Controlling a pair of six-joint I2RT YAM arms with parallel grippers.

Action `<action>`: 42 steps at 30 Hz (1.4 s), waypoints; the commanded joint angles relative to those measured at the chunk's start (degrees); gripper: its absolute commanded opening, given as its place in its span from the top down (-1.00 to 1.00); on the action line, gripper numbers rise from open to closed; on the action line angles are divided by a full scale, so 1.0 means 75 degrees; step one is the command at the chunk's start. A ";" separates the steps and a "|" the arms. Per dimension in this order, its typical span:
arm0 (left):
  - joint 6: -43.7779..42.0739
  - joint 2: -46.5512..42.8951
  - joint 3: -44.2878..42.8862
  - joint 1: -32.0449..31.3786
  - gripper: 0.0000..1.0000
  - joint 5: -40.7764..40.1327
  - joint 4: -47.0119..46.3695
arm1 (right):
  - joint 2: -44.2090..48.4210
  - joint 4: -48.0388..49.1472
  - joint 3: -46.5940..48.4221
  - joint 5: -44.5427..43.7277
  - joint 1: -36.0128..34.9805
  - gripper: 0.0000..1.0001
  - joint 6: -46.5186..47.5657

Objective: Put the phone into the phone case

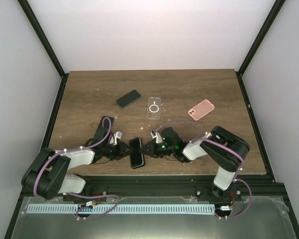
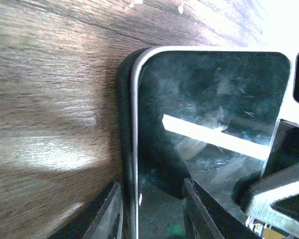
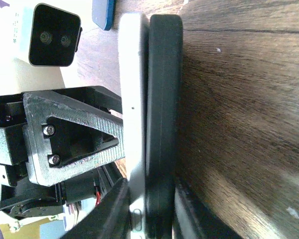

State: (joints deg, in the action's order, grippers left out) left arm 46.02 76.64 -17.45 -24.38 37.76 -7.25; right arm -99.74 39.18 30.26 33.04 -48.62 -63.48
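Note:
The phone (image 1: 136, 152), dark-screened with a silver edge, lies on a black phone case (image 3: 163, 124) near the table's front edge, between my two grippers. In the right wrist view the phone's pale edge (image 3: 134, 99) sits stacked against the case's rim. My right gripper (image 1: 147, 149) (image 3: 149, 214) is shut on both, one finger on the phone and one under the case. My left gripper (image 1: 125, 151) (image 2: 152, 209) holds the opposite side. One of its fingers lies along the case's back (image 2: 123, 149) and the other rests on the screen (image 2: 209, 114).
Farther back on the table lie a dark phone (image 1: 128, 98), a clear case with a ring (image 1: 154, 108) and a pink case (image 1: 201, 109). The black frame rail (image 1: 164, 180) runs just in front of the phone. Walls close in the table on three sides.

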 commanded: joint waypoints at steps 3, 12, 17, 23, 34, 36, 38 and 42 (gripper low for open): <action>-0.0098 0.0082 0.0003 -0.0089 0.30 -0.0019 0.0224 | 0.0221 0.0673 0.0125 0.0369 -0.0141 0.24 -0.0021; -0.0198 0.0093 0.0056 -0.0088 0.28 -0.0057 0.0312 | 0.0085 0.1146 0.0125 0.0609 -0.0115 0.12 -0.0353; -0.0130 -0.0050 0.0022 -0.0089 0.18 -0.0060 0.0356 | -0.0011 0.1405 -0.0040 0.0517 -0.0115 0.77 -0.0509; -0.0286 -0.0263 -0.0196 -0.0089 0.15 -0.0155 0.0721 | -0.0026 0.1040 0.0016 0.0388 -0.0115 0.99 -0.0366; -0.0309 -0.0170 -0.0407 -0.0089 0.24 0.0052 0.0872 | 0.0037 -0.0647 0.0639 0.0063 -0.0113 0.58 0.0446; -0.0403 -0.0378 -0.0568 -0.0086 0.23 0.0086 0.1092 | 0.0222 -0.0937 0.0717 -0.0113 -0.0087 0.81 0.0673; -0.0532 -0.0761 -0.0785 -0.0083 0.16 0.0058 0.1447 | 0.0522 -0.0949 0.0640 -0.0226 -0.0021 0.88 0.0755; -0.0678 -0.1572 -0.1274 -0.0050 -0.12 0.0041 0.2203 | 0.1489 -0.1309 0.0499 -0.0545 0.0147 0.91 0.1030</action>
State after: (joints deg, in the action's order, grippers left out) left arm 43.07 70.39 -22.50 -24.80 37.36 4.91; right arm -96.27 30.35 32.93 31.48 -48.47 -59.48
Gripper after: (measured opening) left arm 0.513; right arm 0.105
